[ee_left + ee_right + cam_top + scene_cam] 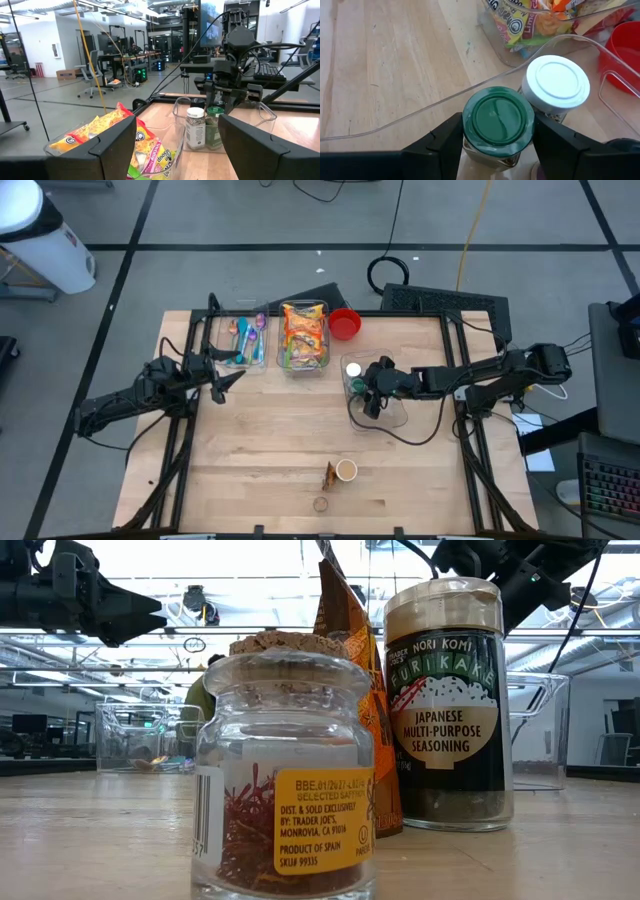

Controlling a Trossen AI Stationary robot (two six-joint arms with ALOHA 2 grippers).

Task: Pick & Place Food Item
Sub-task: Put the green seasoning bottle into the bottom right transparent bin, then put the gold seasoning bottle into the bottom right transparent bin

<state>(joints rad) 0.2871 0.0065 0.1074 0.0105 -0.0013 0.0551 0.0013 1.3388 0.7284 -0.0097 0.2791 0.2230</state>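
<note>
- The right claw grips the green-lidded jar from both sides, inside the clear bin on the desk.
- A white-lidded jar stands touching it.
- The left claw hangs wide and empty beside the utensil bin.

- Your high view looks straight down on the whole surface, both arms in frame.
- Your low view sits at surface height, very close to a saffron jar, facing the room.
- Your left wrist view looks across the surface at the clear bin.
- Your right wrist view looks down, close, into that same clear bin, which the high view also shows.
</note>
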